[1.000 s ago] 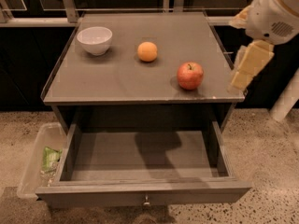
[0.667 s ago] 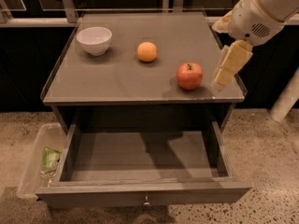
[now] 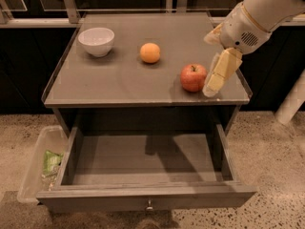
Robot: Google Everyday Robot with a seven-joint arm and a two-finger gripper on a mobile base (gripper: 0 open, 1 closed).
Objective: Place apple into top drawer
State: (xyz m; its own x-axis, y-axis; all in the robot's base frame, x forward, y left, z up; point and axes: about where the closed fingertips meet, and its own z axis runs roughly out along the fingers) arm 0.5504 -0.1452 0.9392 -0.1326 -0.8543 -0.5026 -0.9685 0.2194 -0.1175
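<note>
Cream end effector (image 3: 213,86) beside edge-near apple (image 3: 193,77)

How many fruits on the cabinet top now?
2. The round red apple sits front right, beside the gripper; the smaller plain orange fruit sits near the centre.

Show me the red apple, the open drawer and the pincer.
Round red apple (image 3: 193,77), camera view, centre of skin.
Open grey-brown top drawer (image 3: 143,163), camera view, bare floor.
Pale yellow pincer (image 3: 212,86), camera view, tip, just beside the apple.
</note>
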